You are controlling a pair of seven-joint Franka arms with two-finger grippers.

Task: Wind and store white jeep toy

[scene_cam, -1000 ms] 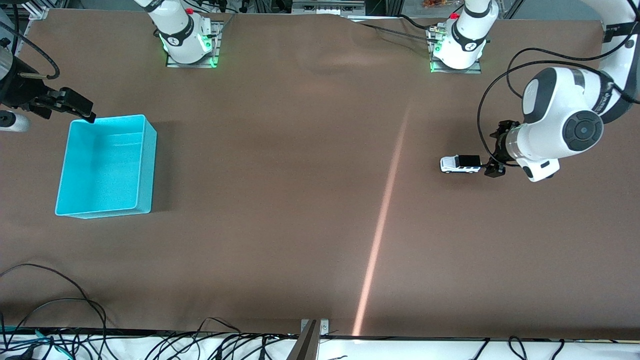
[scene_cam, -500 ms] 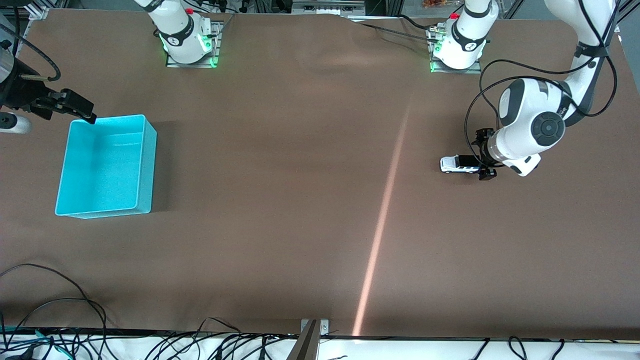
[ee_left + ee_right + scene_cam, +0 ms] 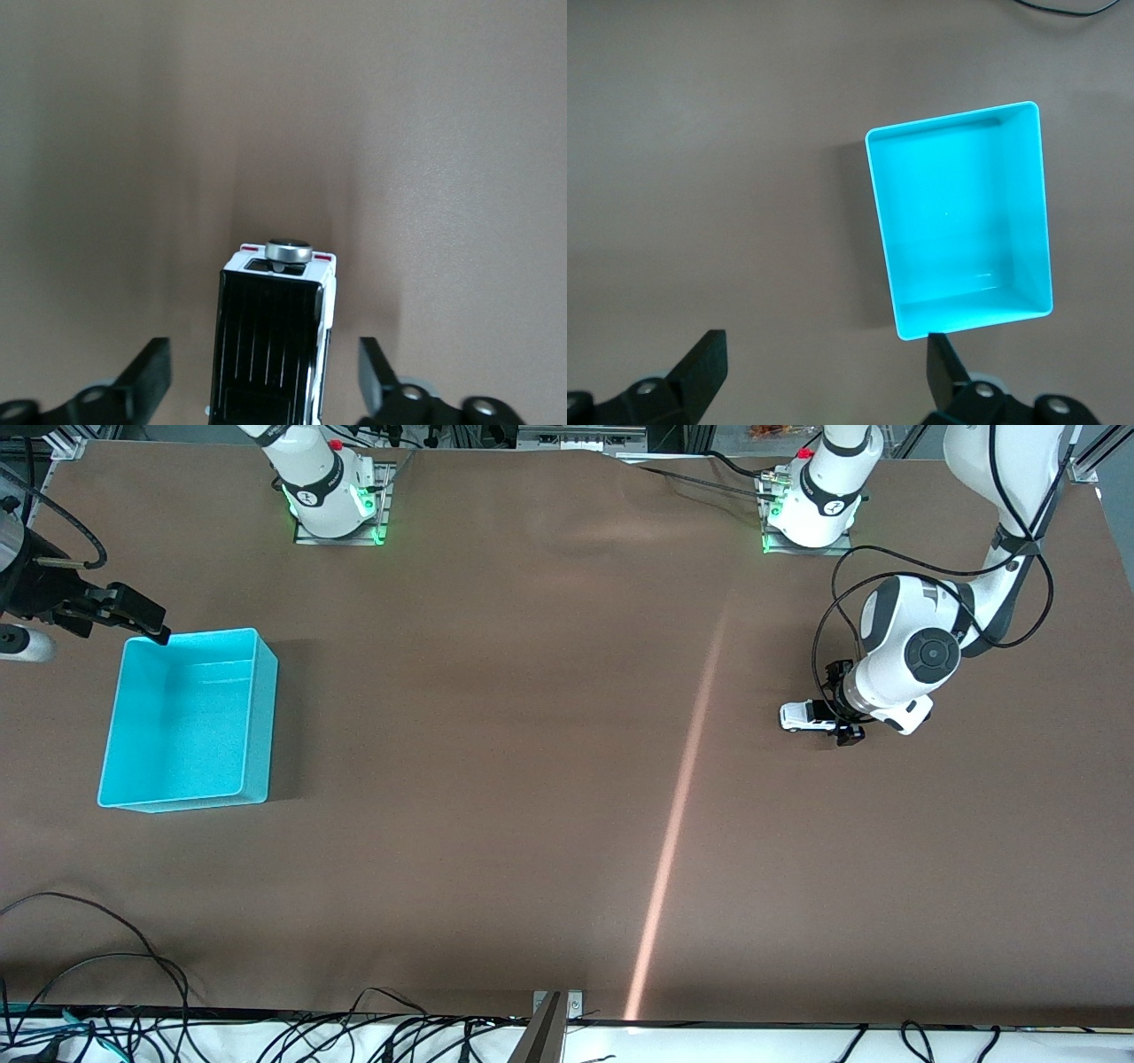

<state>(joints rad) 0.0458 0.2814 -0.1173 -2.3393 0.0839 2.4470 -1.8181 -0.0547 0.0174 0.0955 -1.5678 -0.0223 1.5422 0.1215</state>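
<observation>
1. The left gripper (image 3: 838, 722) is straddling the rear of the white jeep toy (image 3: 804, 716), which is sitting on the brown table (image 3: 532, 779) toward the left arm's end, well apart from the cyan bin (image 3: 261, 691)
2. Over the last second the left arm has been lowering, so the gripper that was standing just above the jeep's tail is now lying around it
3. In the left wrist view the black roof is lying between the two fingers (image 3: 151, 372), with brown table showing on each side; the jaws are standing open with a gap either side and are gripping nothing yet
4. The jeep itself is resting where it was a second ago, wheels on the table, so it appears untouched
5. This is suggesting the reach is finishing and the grasp is starting; winding by pulling the toy back, and storing it, are both remaining
6. The right gripper (image 3: 146, 624) is waiting over the table beside the bin's corner, unmoved, its jaws spread wide and empty in the right wrist view (image 3: 824, 381)
7. The bin is lying empty
</observation>
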